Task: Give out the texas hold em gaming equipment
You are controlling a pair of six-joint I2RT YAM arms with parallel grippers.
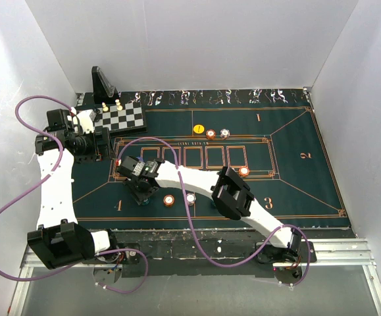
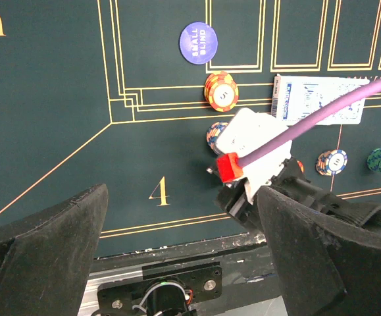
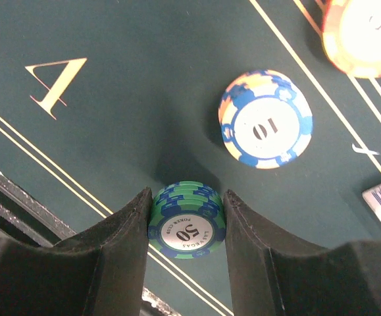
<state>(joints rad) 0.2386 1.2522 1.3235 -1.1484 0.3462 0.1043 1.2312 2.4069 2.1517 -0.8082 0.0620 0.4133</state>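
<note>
— What's printed on the poker mat [image 1: 295, 131]?
— Gold seat numbers, 1 to 4.
— And the left gripper [image 2: 183, 204]?
— Spread wide, holding nothing, near the mat's left edge.
— The right gripper [image 3: 188, 197]?
— It pinches a green-and-blue chip stack [image 3: 187, 230] reading "50, Las Vegas Poker Club", close to the mat's near edge by the 4.
— Other writing?
— A blue-printed white card [image 2: 318, 99] with no legible text, a purple disc [image 2: 197, 43] marked "Small Blind", an orange "5" chip [image 2: 221, 92], and a blue-and-orange "10" chip [image 3: 264, 122] near the pinched stack.

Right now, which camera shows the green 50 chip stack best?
Right wrist: the green 50 chip stack sits close up, clamped in the right gripper, label readable. In top external and left wrist, that gripper's body all but hides it.
</note>
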